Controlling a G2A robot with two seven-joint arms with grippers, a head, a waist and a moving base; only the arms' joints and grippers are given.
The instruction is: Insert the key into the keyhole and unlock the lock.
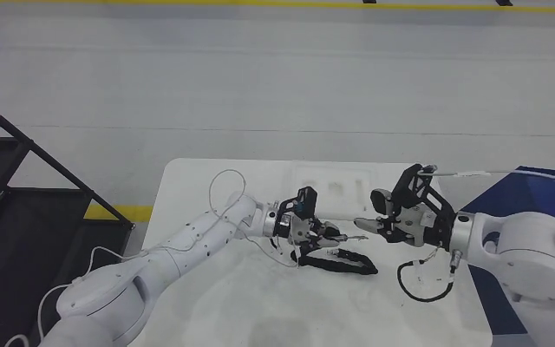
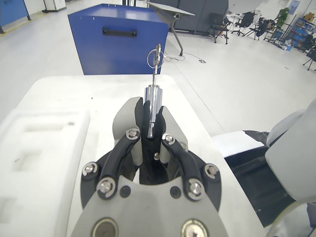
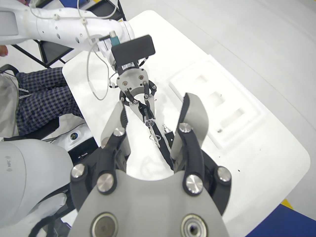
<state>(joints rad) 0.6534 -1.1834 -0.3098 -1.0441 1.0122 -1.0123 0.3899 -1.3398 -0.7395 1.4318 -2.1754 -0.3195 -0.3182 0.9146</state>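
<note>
The left gripper [image 2: 151, 110] is clamped on the lock [image 2: 153, 97], a chrome cylinder held above the white table [image 1: 251, 304] with its black cable [image 1: 351, 262] trailing down. The key [image 2: 155, 61] sits in the keyhole. The right gripper [image 3: 155, 107] faces it nearby, fingers wide apart.

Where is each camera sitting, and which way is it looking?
Top view: above the arms, looking down at the table; both arms show.
Left wrist view: on the left wrist, looking along the left gripper at the lock and key.
Right wrist view: on the right wrist, past the open right gripper toward the left arm.
All three share the lock.
</note>
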